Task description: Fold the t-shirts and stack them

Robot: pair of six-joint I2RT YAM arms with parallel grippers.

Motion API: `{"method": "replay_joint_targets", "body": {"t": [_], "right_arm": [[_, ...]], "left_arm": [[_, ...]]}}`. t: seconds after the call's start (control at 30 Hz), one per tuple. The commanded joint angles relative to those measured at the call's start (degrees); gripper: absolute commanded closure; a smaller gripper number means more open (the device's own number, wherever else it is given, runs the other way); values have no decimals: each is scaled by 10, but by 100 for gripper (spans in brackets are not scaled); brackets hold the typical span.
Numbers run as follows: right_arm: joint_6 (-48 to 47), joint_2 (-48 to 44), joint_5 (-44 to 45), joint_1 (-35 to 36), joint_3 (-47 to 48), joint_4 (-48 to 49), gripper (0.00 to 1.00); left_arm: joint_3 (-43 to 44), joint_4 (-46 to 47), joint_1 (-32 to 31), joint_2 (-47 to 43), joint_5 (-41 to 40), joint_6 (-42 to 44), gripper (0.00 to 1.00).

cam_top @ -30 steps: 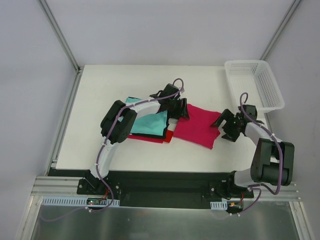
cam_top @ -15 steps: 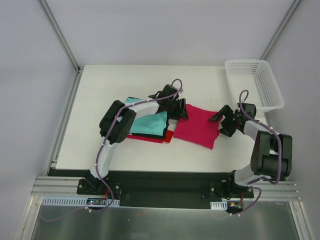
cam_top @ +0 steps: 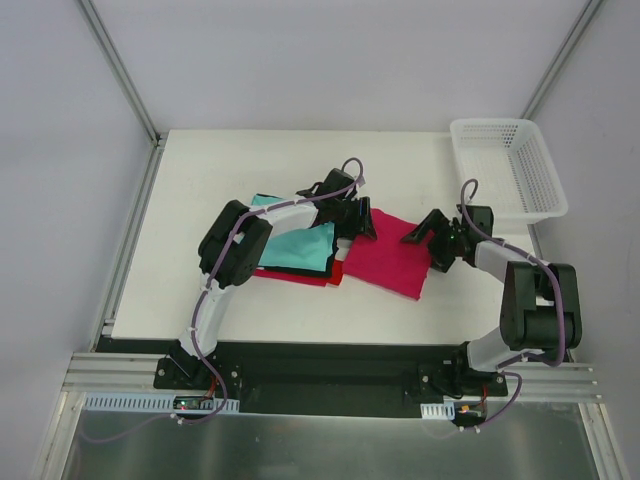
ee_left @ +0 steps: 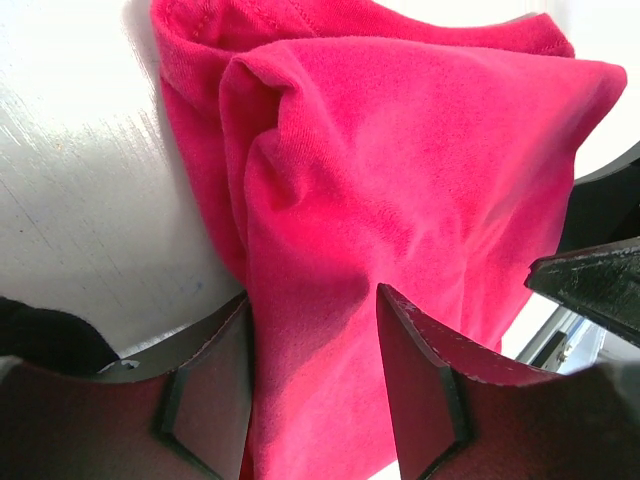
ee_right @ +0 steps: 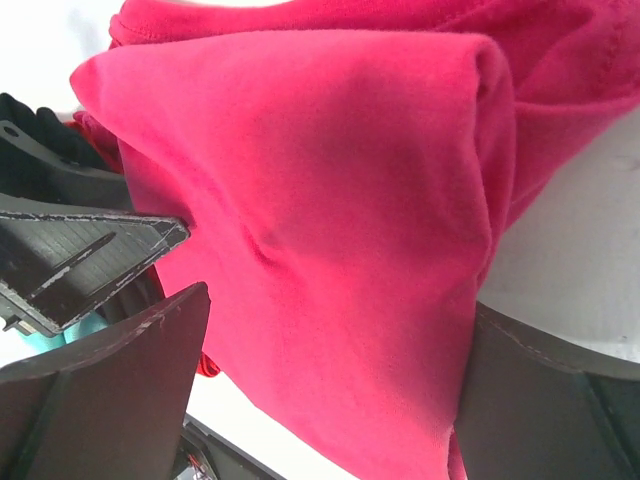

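The crimson-pink t-shirt (cam_top: 388, 258) lies folded on the white table, right of a stack with a teal t-shirt (cam_top: 298, 246) on top and a red one (cam_top: 305, 277) showing below it; a black one shows between them. My left gripper (cam_top: 358, 222) is at the pink shirt's left edge, and its jaws (ee_left: 312, 300) are about half open around a thick fold of that cloth. My right gripper (cam_top: 428, 243) is at the shirt's right edge. Its fingers (ee_right: 340, 300) stand wide apart around the cloth, which fills the space between them.
A white mesh basket (cam_top: 510, 165) stands at the back right corner. The table's near edge and the black arm-base rail (cam_top: 330, 360) run just below the shirts. The opposite gripper's finger shows in each wrist view (ee_right: 90, 250) (ee_left: 590, 285).
My right gripper has moved left onto the pink shirt's right edge, nudging that edge slightly left. The left arm has stayed put.
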Motion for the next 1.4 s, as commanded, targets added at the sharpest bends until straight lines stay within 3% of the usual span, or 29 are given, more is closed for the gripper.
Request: {"method": "replay_joint_targets", "body": {"t": [0.0, 0.27, 1.03, 1.13, 1.17, 1.27, 1.37], "right_arm": [[14, -6, 27, 24, -22, -20, 7], [5, -36, 49, 37, -30, -49, 12], [40, 9, 50, 85, -29, -6, 17], [44, 20, 49, 94, -27, 7, 28], [44, 23, 49, 95, -26, 8, 42], [44, 29, 48, 97, -27, 11, 68], [46, 35, 45, 97, -27, 13, 74]], "left_arm": [[-22, -49, 7, -15, -16, 5, 51], [-29, -48, 8, -25, -16, 1, 52], [-55, -20, -7, -21, 20, -18, 54], [-56, -20, -7, -21, 20, -21, 55], [-53, -20, -7, -21, 20, -21, 56], [-50, -20, -8, -22, 20, -24, 57], [-47, -19, -9, -22, 22, -27, 57]]}}
